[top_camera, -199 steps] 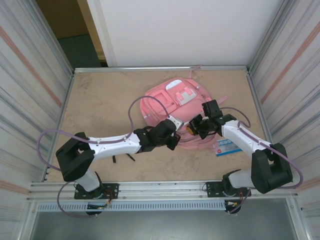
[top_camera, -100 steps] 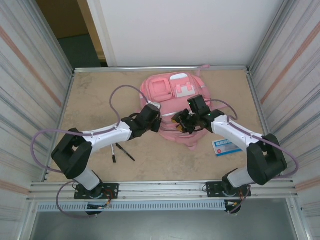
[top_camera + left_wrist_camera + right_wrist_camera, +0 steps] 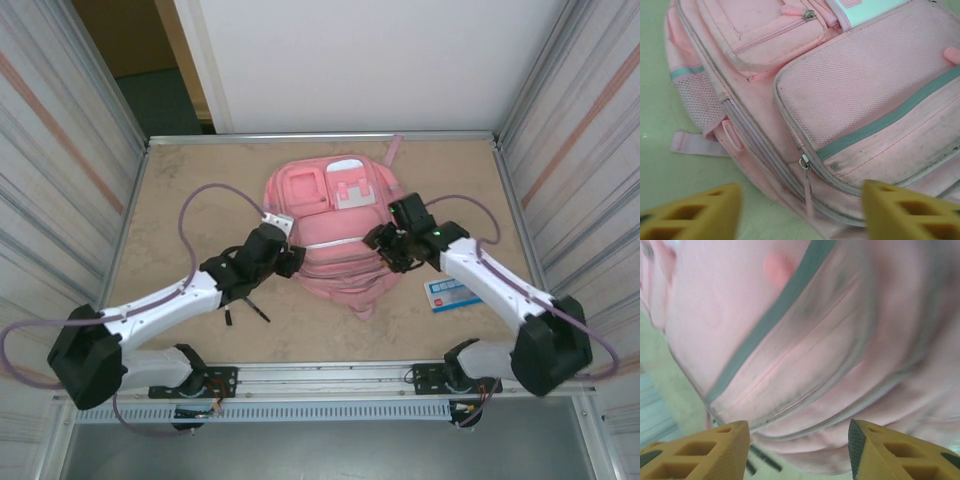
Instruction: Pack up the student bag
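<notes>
The student bag [image 3: 335, 240], a large pink backpack with pale stripes, lies flat on the table with its front pockets up. My left gripper [image 3: 290, 258] is at the bag's left edge. In the left wrist view the left gripper [image 3: 802, 215] is open over the side seam of the bag [image 3: 865, 85], with a zip pull [image 3: 805, 162] hanging between the yellow fingers [image 3: 695, 215]. My right gripper [image 3: 385, 248] is at the bag's right side. The right wrist view shows the right gripper [image 3: 799, 450] open just above the bag's [image 3: 805, 340] lower front panel, holding nothing.
A blue and white card [image 3: 450, 293] lies right of the bag, under the right arm. Two black pens [image 3: 245, 305] lie on the table near the left arm, and the black pens [image 3: 762, 460] also appear past the bag's edge. Metal walls fence the table.
The bag has turned and shifted left, and its lower part still lies in bunched folds. My left gripper has drawn back to the bag's left edge; the right gripper stays at its right side.
</notes>
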Tool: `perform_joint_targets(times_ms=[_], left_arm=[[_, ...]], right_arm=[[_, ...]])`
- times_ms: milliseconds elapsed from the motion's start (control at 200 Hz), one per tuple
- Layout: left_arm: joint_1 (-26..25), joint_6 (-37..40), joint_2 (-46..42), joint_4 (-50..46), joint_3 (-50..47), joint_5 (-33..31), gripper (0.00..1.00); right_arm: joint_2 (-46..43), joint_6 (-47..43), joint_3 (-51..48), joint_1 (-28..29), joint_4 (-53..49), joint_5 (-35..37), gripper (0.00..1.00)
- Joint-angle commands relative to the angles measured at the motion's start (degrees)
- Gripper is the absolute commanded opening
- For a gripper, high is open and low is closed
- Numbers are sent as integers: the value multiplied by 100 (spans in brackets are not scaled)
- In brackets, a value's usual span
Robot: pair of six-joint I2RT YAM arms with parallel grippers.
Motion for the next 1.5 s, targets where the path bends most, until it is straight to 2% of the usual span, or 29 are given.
perform_joint_targets(times_ms=[0, 20, 35, 125, 246, 296, 351, 376, 416, 516, 621, 697, 802, 892, 1047, 1178, 1243, 1348, 1433, 1498], left_arm=[[65, 632, -217, -216, 70, 133, 83], [65, 669, -230, -239, 115, 222, 96], [65, 681, -233, -247, 151, 288, 98], [56, 431, -140, -334, 329, 574, 99], [8, 137, 64, -749, 688, 1220, 99], [-135, 53, 61, -762, 699, 1231, 99], [-397, 46, 28, -724, 692, 1209, 99], [-540, 16, 18, -689, 698, 1151, 99], [-795, -53, 49, -630, 706, 1059, 99], [-1378, -197, 267, -354, 731, 1065, 99], [-1865, -247, 558, -84, 773, 982, 99], [-2052, -272, 724, 106, 805, 976, 99], [-2104, -424, 919, 184, 928, 1096, 99], [-2106, -447, 1034, 160, 1077, 1366, 98], [-2113, -407, 1116, 70, 1148, 1536, 97], [-2121, -95, 1090, 422, 908, 1623, 97], [-2121, 108, 1144, 608, 799, 1673, 97], [-2123, 363, 1433, 666, 911, 1884, 96], [-2157, 459, 1830, 677, 1155, 1925, 93], [-2190, 458, 2156, 853, 1305, 2026, 84]], right_arm=[[-805, -383, -431, -472, -1152, 1163, 58], [-960, -375, -535, -616, -1245, 1231, 58], [-1073, -354, -626, -721, -1333, 1306, 59], [-1777, -224, -1172, -1565, -1701, 1706, 58], [-2378, -640, -1860, -2836, -1490, 1478, 56], [-2478, -1067, -2119, -3318, -1075, 969, 46], [-2438, -1544, -2380, -3746, -514, 236, 23], [-2363, -1731, -2432, -3878, -329, -50, 17], [-2158, -1844, -2445, -4012, -261, -269, 14], [-1533, -1909, -2484, -4065, -107, -318, 19], [-776, -1951, -2534, -4111, 183, -773, 20], [-360, -2107, -2553, -3970, 464, -933, 19], [164, -2237, -2276, -3147, 198, -283, 16], [448, -2139, -2083, -2512, -111, -145, 11], [204, -1584, -2278, -1891, -293, -657, 11], [-283, -627, -2811, -636, 7, -563, 11], [-456, -366, -2912, -110, -27, -513, 13], [-867, -435, -2721, 229, -707, -452, 20], [-1269, -949, -2453, 204, -1181, -546, 35], [-1563, -1436, -2245, -59, -1590, -624, 42]])
